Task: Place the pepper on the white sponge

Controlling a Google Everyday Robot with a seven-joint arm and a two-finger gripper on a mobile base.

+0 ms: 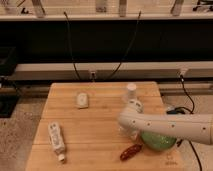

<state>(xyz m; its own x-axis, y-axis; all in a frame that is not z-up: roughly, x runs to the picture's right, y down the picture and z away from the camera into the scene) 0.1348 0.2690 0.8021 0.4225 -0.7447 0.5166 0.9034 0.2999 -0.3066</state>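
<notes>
Pepper (131, 151) lies flat on the wooden surface (95, 125), down near the front edge at approx 5 o'clock from the middle, w/ nothing gripping it. The green bowl (159, 140) sits just beside it at its 2 o'clock. White sponge (82, 100) is well apart, toward 10 o'clock on the surface, top bare.

Pincer (126, 131) hangs at the end of the white arm (170, 125), which reaches in from the 3 o'clock side. It's near the pepper, at roughly the pepper's 12 o'clock. Released or clenched: can't tell from this view, and I can't tell its height over the wood either.

Step in hand, as I read it: approach to pick, not yet grasped.

Next move prob calls for dropping toward 6 o'clock onto the pepper, lined up across its slim body, w/o bumping the bowl. Then lift and carry toward 10 o'clock, passing clear of the white cup (131, 91) at 1 o'clock and the bottle (56, 140) at 8 o'clock.
</notes>
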